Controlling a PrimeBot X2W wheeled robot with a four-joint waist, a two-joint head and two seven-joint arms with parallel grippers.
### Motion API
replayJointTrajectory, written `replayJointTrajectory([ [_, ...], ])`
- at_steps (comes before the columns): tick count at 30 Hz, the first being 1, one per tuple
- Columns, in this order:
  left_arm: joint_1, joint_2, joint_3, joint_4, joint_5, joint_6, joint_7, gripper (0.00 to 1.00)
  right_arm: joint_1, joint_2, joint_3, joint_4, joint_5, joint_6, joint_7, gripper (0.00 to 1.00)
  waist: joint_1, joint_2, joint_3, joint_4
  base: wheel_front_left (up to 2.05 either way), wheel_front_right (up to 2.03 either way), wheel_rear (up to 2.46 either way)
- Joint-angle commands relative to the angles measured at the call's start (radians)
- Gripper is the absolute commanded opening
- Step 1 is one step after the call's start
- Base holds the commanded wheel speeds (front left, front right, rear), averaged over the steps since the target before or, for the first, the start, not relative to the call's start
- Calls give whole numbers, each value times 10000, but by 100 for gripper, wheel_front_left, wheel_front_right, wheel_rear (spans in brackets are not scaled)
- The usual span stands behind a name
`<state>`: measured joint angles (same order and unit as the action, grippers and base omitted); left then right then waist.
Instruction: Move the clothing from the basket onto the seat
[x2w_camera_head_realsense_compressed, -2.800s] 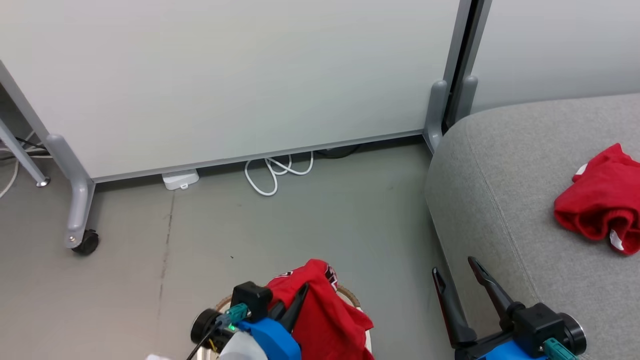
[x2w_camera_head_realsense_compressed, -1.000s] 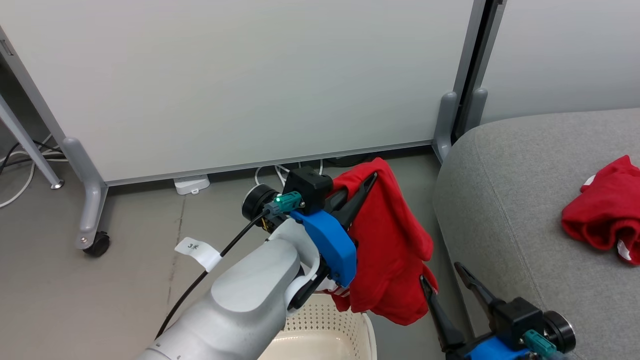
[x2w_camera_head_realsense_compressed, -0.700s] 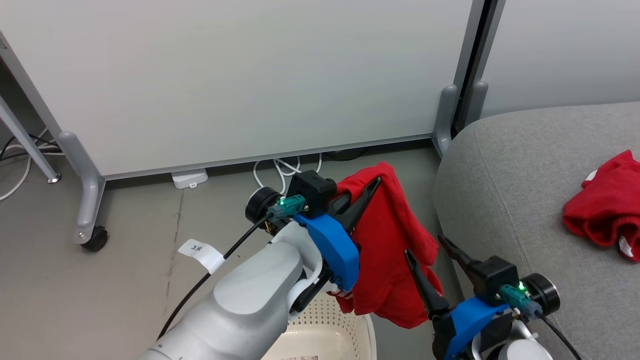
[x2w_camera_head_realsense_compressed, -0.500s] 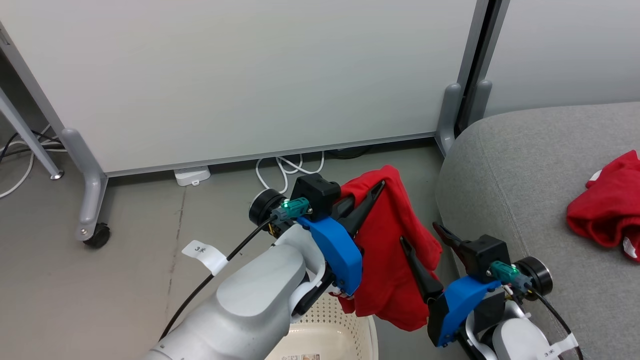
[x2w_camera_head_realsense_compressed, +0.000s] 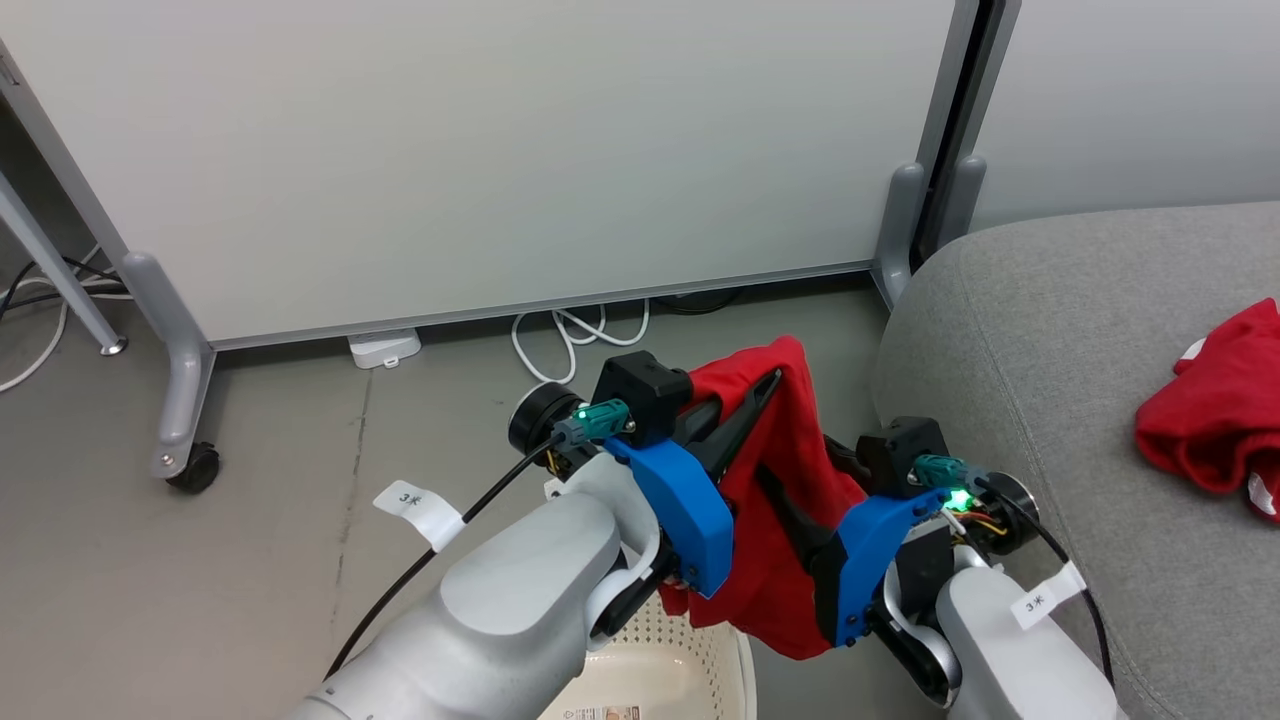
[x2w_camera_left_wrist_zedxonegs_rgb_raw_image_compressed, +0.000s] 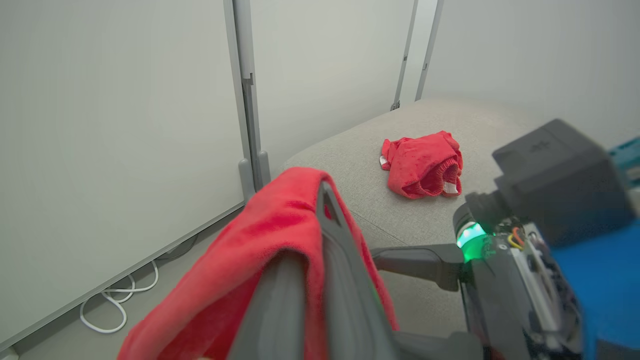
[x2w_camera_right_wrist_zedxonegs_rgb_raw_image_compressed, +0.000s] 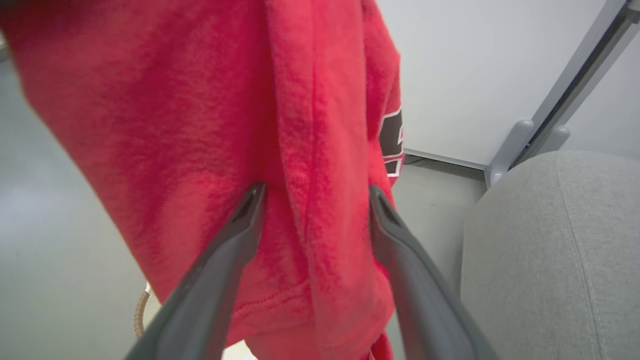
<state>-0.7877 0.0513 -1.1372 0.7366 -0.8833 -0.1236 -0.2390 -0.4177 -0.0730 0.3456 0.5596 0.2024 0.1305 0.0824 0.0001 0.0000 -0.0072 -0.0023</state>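
Well, the left gripper (x2w_camera_head_realsense_compressed: 765, 385) is clenched on the top fold of the red jersey (x2w_camera_head_realsense_compressed: 795, 420) and holds it in the air above the floor (x2w_camera_head_realsense_compressed: 300, 500). The cloth hangs down in a long drape. Its lower hem sits just above the right edge of the basket (x2w_camera_head_realsense_compressed: 690, 665), which shows at the bottom of the head view under the pale left forearm. The jersey is clear of the basket and hangs beside the seat (x2w_camera_head_realsense_compressed: 1040, 330), not on it.

The right gripper (x2w_camera_right_wrist_zedxonegs_rgb_raw_image_compressed: 316, 190) stands wide, its two dark fingers spread on either side of a vertical fold of the hanging jersey. From its wrist view the fingers seem to press against the cloth, but I cannot say for sure that they touch. A patch of black-and-white lettering (x2w_camera_right_wrist_zedxonegs_rgb_raw_image_compressed: 392, 135) shows on the far side of the fabric.

The plain red garment (x2w_camera_head_realsense_compressed: 1215, 400) lies crumpled on the grey seat, well apart from both arms, with small white bits at its edge. Behind everything stands a pale partition panel (x2w_camera_head_realsense_compressed: 500, 150) on a castor wheel (x2w_camera_head_realsense_compressed: 195, 468). A white cable (x2w_camera_head_realsense_compressed: 570, 340) is looped on the floor at its foot.
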Motion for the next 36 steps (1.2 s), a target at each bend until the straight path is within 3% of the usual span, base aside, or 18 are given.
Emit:
replayJointTrajectory([
  [1,-194,-9,12,-7,-49,39,-30,0,-170,-59,70,91,87,5,-58,100,-1,0,-3,-10,0,0,0],
  [11,-245,-10,-199,140,-221,26,-76,0,-1131,-20,923,1729,1233,5,-879,100,-1,0,-75,-50,0,0,0],
  [12,-256,-10,-216,154,-224,25,-81,0,-1187,-3,971,1848,1328,5,-965,81,-1,0,-81,-50,0,0,0],
  [13,-265,-10,-233,161,-235,24,-86,0,-1245,11,1002,1964,1414,5,-1048,40,-1,0,-88,-47,0,0,0],
  [14,-275,-10,-247,162,-253,23,-87,0,-1304,29,1032,2071,1497,5,-1149,16,-1,0,-93,-40,0,0,0],
  [15,-275,-10,-258,163,-275,21,-90,0,-1371,46,1075,2178,1558,5,-1247,0,-1,0,-99,-29,0,0,0],
  [36,-324,-9,-469,359,-490,73,-172,0,-1943,184,1708,3544,2464,5,-2256,0,-1,0,-222,-145,0,0,0],
])
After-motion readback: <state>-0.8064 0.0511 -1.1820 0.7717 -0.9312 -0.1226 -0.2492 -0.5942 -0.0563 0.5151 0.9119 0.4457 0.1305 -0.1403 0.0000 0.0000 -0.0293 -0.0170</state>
